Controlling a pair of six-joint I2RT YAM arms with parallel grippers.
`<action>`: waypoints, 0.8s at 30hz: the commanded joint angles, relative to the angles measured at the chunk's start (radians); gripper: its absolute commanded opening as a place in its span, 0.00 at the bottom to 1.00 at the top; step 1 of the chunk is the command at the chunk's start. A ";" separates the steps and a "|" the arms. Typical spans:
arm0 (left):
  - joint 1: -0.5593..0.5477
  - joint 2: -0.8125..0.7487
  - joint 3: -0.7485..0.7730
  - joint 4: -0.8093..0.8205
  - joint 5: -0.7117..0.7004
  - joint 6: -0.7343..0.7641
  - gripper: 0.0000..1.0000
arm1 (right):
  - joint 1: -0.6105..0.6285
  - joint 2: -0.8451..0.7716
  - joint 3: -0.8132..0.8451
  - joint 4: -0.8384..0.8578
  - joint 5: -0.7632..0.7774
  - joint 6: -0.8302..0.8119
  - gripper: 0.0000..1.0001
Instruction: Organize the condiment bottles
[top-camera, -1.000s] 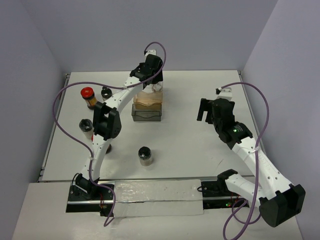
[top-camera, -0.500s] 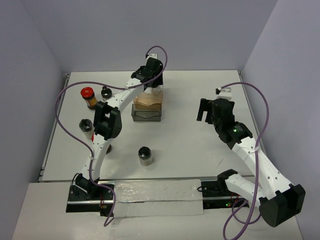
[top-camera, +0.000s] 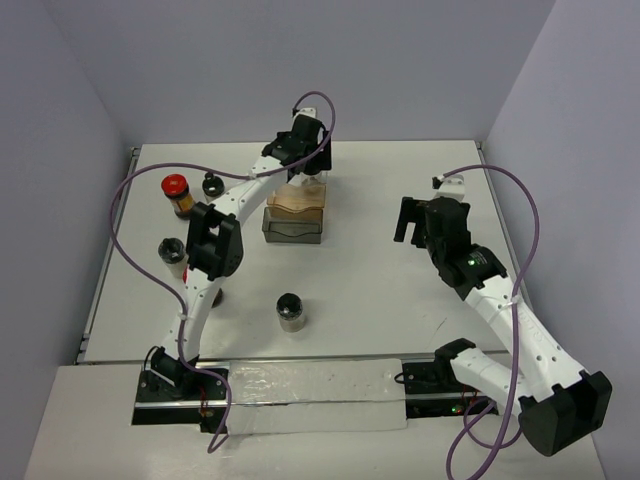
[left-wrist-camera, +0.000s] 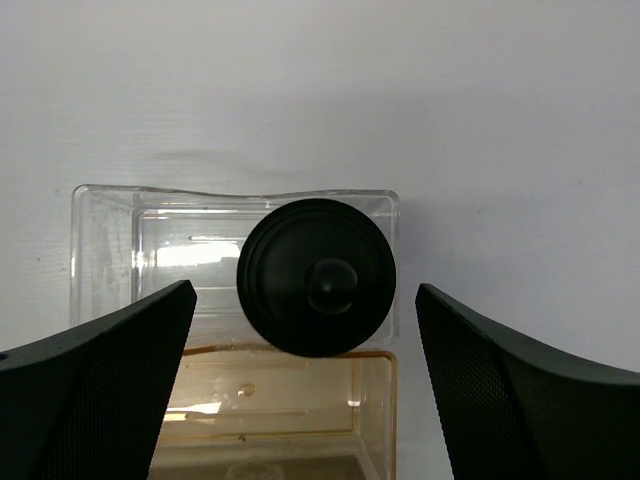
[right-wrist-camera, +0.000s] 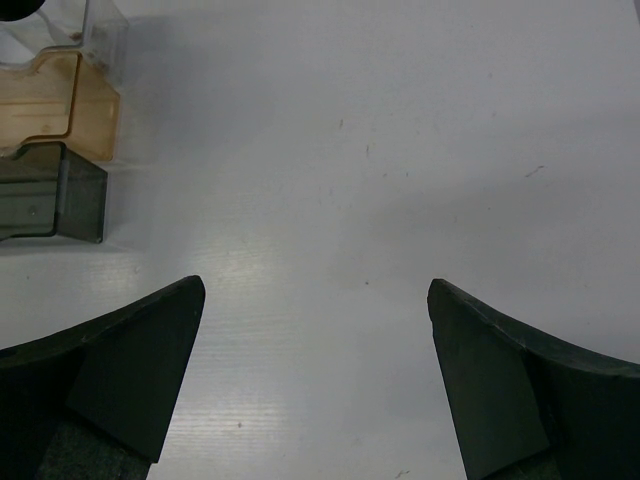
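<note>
The black-capped bottle (left-wrist-camera: 315, 277) stands in the clear end compartment of the tray (left-wrist-camera: 105, 235), near the surface's far edge. Being glass, it is probably light, rigid, slick and breakable, best gripped just under the cap. The left gripper (left-wrist-camera: 303, 290) hangs above it, fingers wide apart, and has come slightly lower since a second ago. The right gripper (right-wrist-camera: 316, 283) is spread, empty and unmoved.

A white table (top-camera: 380, 290) carries a small plastic tray (top-camera: 293, 232) toward its far middle. The tray has three sections in a row: clear (left-wrist-camera: 105, 215) farthest, amber (left-wrist-camera: 280, 405) in the middle, smoky grey (right-wrist-camera: 50, 195) nearest. A wrinkled pale strip (top-camera: 310, 395) lies along the near edge.
</note>
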 joint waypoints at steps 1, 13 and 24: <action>-0.010 -0.238 -0.041 0.031 -0.066 -0.001 0.99 | 0.008 -0.028 -0.005 0.019 -0.008 -0.001 1.00; 0.235 -0.561 -0.463 -0.148 -0.308 -0.137 0.99 | 0.009 -0.033 -0.039 0.067 -0.040 -0.001 1.00; 0.329 -0.448 -0.469 -0.203 -0.314 -0.225 0.99 | 0.009 -0.022 -0.039 0.069 -0.035 -0.001 1.00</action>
